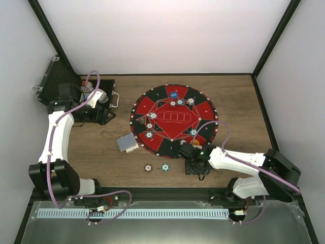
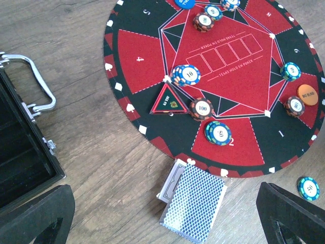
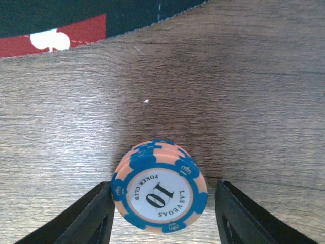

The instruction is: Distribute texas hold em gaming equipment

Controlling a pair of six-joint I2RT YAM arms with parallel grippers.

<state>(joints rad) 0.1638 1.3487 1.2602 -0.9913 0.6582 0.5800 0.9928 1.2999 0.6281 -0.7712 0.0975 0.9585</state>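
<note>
Chips point(image 3: 160, 195) between right jaws, near mat point(image 3: 127, 15)

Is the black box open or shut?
Open. The black case shows its dark inside, and its lid stands raised behind it.

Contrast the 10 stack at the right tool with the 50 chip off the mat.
The 10 stack is several chips high; the 50 chip is single. The 10 stack's rim is peach and blue, the 50 chip's teal. The 10 stack sits between the fingers of the right tool; the 50 chip lies alone. Both lie on bare wood.
</note>
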